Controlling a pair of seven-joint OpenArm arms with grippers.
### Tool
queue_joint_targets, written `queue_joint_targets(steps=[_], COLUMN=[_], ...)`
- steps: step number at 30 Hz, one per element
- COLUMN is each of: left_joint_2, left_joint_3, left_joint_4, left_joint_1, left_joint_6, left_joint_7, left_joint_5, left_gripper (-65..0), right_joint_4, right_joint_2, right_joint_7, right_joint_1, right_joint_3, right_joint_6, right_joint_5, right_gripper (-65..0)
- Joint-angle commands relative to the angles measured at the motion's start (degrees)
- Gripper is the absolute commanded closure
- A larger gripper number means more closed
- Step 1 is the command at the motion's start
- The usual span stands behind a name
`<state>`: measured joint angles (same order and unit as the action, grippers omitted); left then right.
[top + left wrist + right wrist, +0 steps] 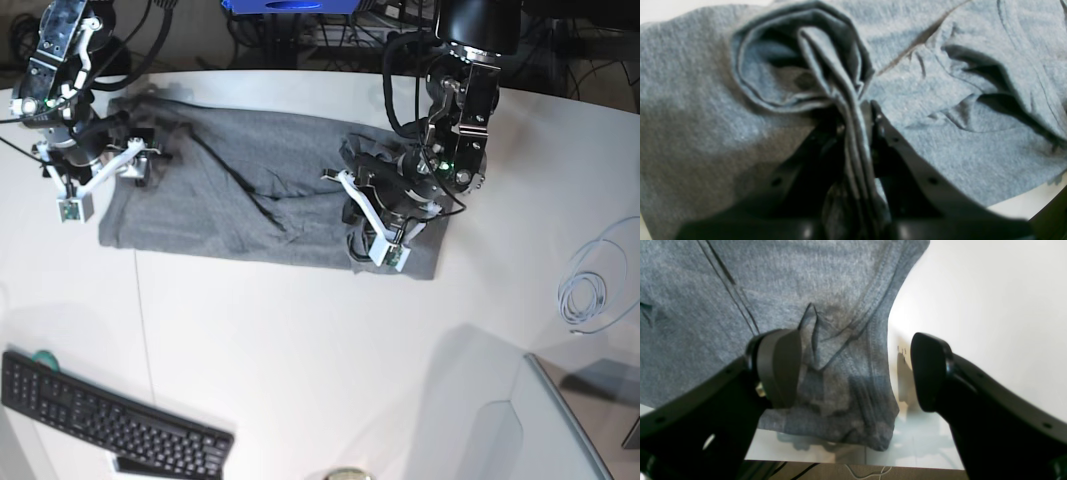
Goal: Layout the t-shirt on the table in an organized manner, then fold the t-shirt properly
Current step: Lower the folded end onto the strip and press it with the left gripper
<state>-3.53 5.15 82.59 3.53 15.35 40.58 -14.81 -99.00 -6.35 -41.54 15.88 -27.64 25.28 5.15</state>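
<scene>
Pinched cloth fills the left gripper (857, 116), clamped on a bunched fold of the shirt (250, 190) spread across the table (300, 350). Right gripper (853, 370) gapes, straddling a hem corner; it should close there before both pull taut.

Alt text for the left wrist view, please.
The left tool, shut, pinches a bunched fold of the grey t-shirt, which fills nearly the whole frame. A sliver of white table shows at lower right.
</scene>
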Motion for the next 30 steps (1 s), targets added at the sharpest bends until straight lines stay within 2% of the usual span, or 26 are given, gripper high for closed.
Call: queue_joint_targets(steps=[1, 24, 25, 30], left_joint_2=[0.06, -0.21, -0.29, -3.28], left_joint_3=[0.08, 0.26, 1.23, 9.58], left_joint_4=[1.15, 1.06, 1.06, 1.15], left_joint_1=[-0.67, -0.23, -0.23, -1.02], left_joint_6=[0.34, 0.34, 0.34, 0.34], left_joint_7=[-0.80, -0.80, -0.80, -0.80], left_joint_5=[-0.62, -0.62, -0.62, -0.62], left_gripper=[0.0, 0.0, -2.8, -24.8], right_joint_4=[-0.91, 3.48, 3.48, 3.48], right_joint_2=[0.15, 0.15, 0.15, 0.06], right_joint_7=[1.14, 1.23, 1.14, 1.06], right_joint_1=[-0.45, -2.91, -3.18, -3.35], right_joint_3=[-0.01, -0.10, -0.10, -0.10], right_joint_6=[-0.09, -0.09, -0.09, -0.09], right_joint_5=[0.61, 0.61, 0.61, 0.61], right_gripper=[-48.0, -48.0, -48.0, -48.0])
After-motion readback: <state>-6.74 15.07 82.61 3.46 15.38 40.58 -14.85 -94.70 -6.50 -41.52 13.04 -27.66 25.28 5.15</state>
